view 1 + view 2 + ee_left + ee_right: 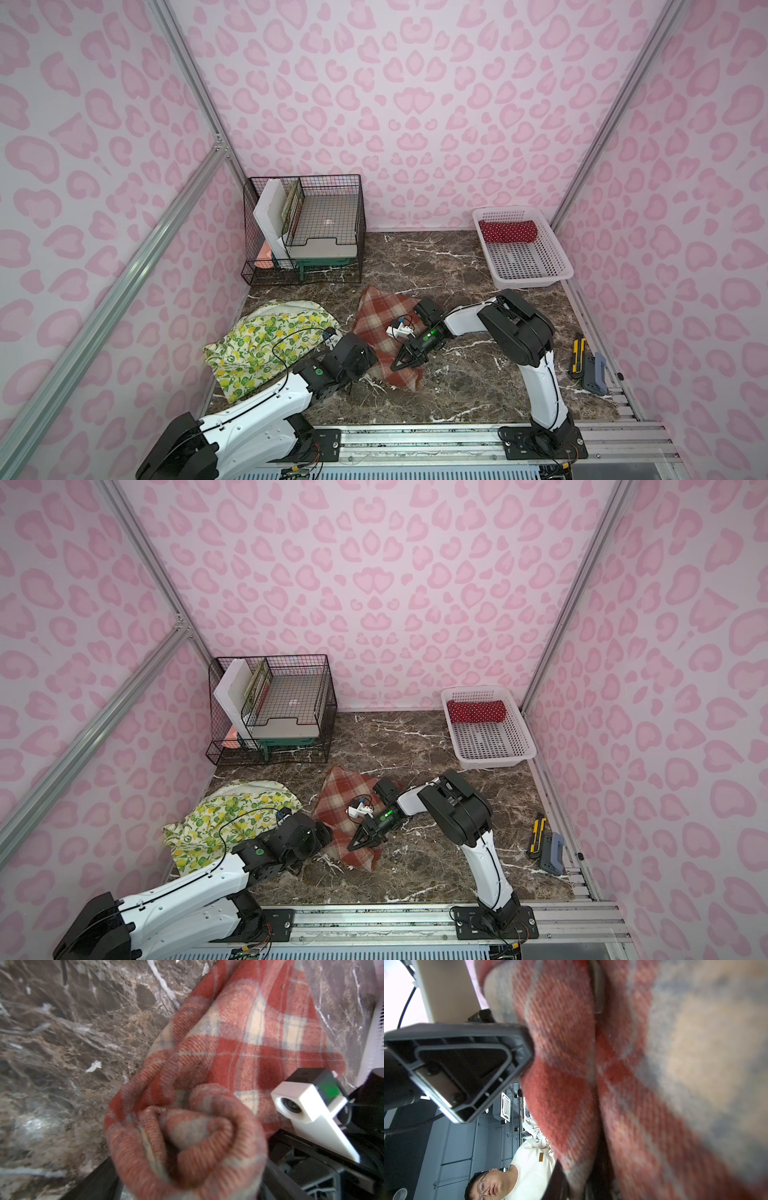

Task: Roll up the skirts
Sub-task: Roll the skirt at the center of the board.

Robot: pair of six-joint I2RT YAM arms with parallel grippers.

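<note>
A: Where's the right hand [397, 365]?
B: I've got it clamped on the rust-red and beige plaid cloth skirt [380, 316], mid brown marble counter [465, 382], near end rolled. My left hand [368, 365] gapes wide beside that roll.

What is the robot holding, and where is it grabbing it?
The right gripper is shut on the plaid skirt, pinching its rolled-up near end. The left gripper is open by the roll; no grip shows there.

Three skirts [508, 231] [376, 320] [257, 345], one basket [536, 284], one wire rack [360, 232].
</note>
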